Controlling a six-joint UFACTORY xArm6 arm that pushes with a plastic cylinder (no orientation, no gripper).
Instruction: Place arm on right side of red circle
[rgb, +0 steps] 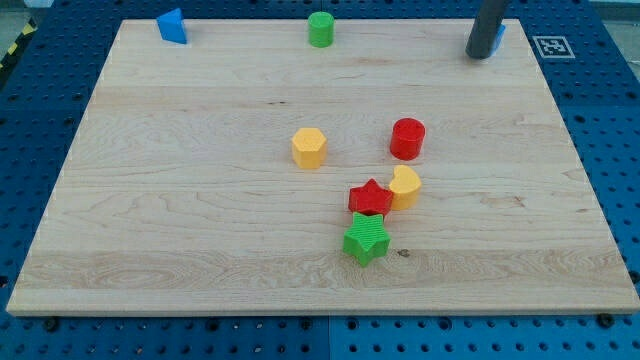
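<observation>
The red circle block (407, 138) stands a little right of the board's middle. My tip (480, 54) is at the view's top right, near the board's top edge, well above and to the right of the red circle. The dark rod partly hides a blue block (498, 38) behind it. Nothing touches the red circle.
A yellow hexagon (309, 147) lies left of the red circle. A yellow heart (405, 187), a red star (369, 198) and a green star (366, 238) cluster below it. A blue block (172, 26) and a green cylinder (320, 29) sit at the top edge of the wooden board (150, 200).
</observation>
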